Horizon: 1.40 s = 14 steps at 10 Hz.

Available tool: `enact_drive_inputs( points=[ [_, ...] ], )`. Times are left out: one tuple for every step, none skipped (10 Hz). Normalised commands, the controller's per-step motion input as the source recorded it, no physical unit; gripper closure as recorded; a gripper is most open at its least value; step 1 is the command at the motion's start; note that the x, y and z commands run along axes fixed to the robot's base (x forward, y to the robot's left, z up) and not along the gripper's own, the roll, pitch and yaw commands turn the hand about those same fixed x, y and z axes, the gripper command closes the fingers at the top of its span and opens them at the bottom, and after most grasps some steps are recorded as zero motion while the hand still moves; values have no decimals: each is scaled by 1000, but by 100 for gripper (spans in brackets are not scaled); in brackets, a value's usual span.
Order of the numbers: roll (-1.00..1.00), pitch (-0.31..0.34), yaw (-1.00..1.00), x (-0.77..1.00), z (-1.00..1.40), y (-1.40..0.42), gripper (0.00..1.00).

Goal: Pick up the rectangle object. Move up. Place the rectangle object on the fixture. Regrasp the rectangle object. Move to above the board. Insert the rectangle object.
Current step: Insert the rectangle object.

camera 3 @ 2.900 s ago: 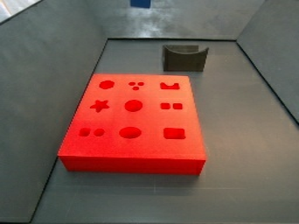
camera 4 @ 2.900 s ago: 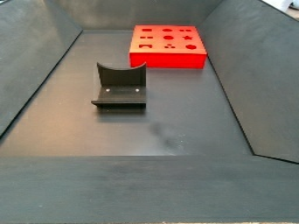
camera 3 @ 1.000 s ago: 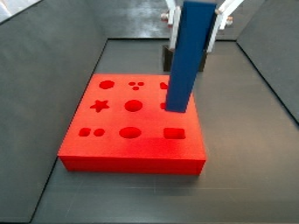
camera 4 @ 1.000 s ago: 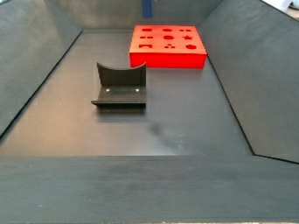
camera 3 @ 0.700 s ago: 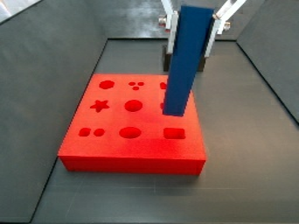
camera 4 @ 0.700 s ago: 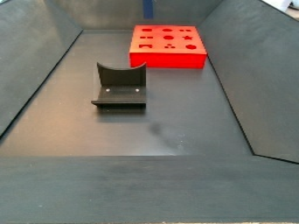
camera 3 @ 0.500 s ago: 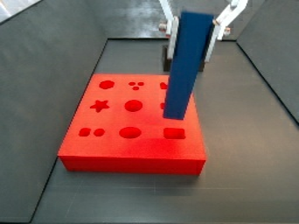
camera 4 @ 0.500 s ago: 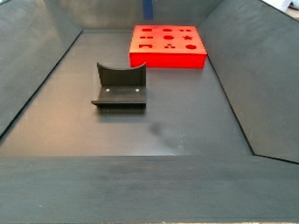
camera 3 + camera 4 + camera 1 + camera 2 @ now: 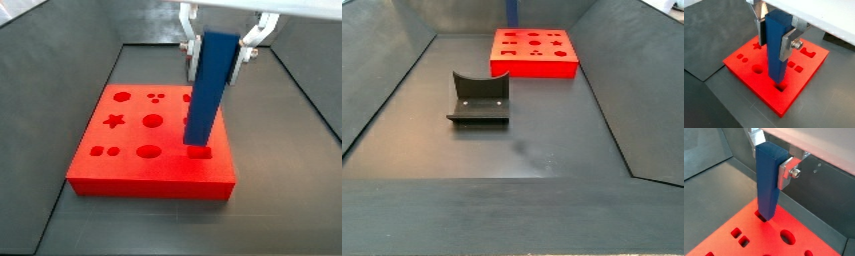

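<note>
The gripper [image 9: 222, 38] is clamped on the top of the blue bar [image 9: 207, 90], holding it upright over the board [image 9: 94, 172]. The bar's bottom end is at the square hole. The fixture [image 9: 478, 100] is empty. Only lining it up and pushing it in seems left.

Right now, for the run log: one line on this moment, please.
stage: insertion | gripper: shut on rectangle object, upright | bar tip: at rectangular cut-out of board | fixture: unoccupied
</note>
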Motion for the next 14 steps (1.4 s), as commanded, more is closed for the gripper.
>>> enact_drive_inputs(
  points=[
    [110,0,0,0,-131,-177,100],
    [97,0,0,103,-57,-89,100],
    [69,0,0,43,-143,0,100],
    [41,0,49,66,-134,66,100],
    [0,0,109,131,-100,166,100],
    [0,3,51,154,-91,120,100],
    [0,0,0,160,-51,63,100],
    [0,0,0,200,0,0,100],
    [0,0,0,209,0,0,100],
    [0,0,0,209,0,0,100],
    [0,0,0,177,0,0,100],
    [0,0,0,149,-37,0,100],
    [11,0,0,91,-86,0,100],
    [14,0,0,37,-83,-6,100]
  ],
)
